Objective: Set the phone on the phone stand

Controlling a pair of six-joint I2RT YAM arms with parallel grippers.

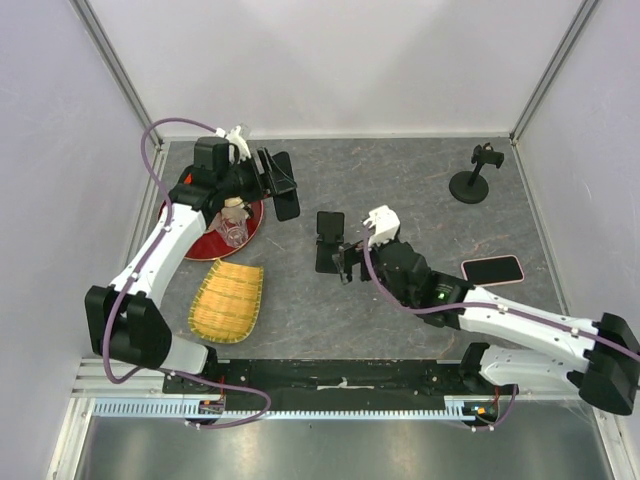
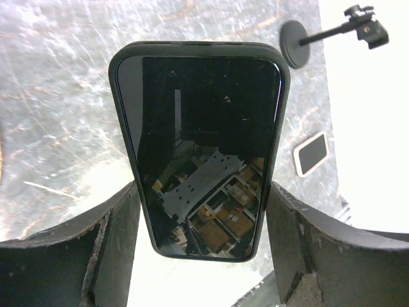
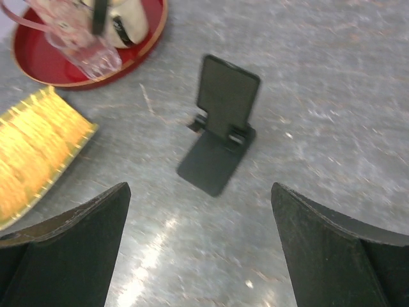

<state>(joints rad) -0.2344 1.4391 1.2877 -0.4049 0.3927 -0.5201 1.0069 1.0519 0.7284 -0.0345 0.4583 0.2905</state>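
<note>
phone (image 2: 201,147) clamped in left hand (image 2: 203,220), red tray (image 3: 38,66) holds glass (image 3: 86,50).

Two white arms with black joints, bases side by side at the near edge. Left arm (image 1: 150,262) stretched far forward along the left side, wrist turned inward to the right. Left claw (image 1: 272,183) clamped on a dark phone (image 1: 287,200), one finger (image 2: 102,256) pressed against each long side. Right arm (image 1: 520,322) angled in from the right, forearm pointing toward the middle. Right claw (image 1: 343,260) spread wide, holding nothing, fingers (image 3: 70,243) aimed mostly left and a little down.
</note>
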